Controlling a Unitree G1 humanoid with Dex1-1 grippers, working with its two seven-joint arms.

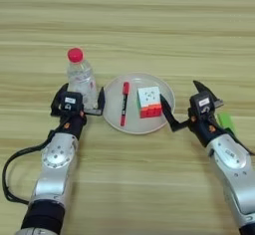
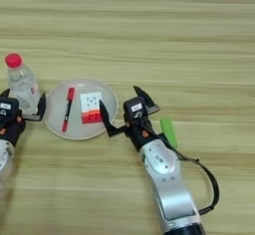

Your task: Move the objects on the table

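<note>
A clear plastic bottle [image 1: 79, 79] with a red cap stands upright at the left. My left gripper [image 1: 82, 100] is open, one finger on each side of the bottle's base with small gaps. Right of the bottle lies the round white plate [image 1: 159, 88], holding a red marker pen [image 1: 123, 109] and a colourful puzzle cube [image 1: 149, 102]. My right gripper [image 1: 184, 103] is open wide just right of the plate, its left finger at the plate's rim beside the cube. The flat green block [image 2: 168, 132] lies on the table to the right of that gripper, partly covered by it.
The wooden table [image 1: 149, 30] stretches wide beyond the plate. Both forearms reach in from the near edge, and black cables [image 2: 211, 184] trail by the left arm [image 1: 10, 179] and the right arm.
</note>
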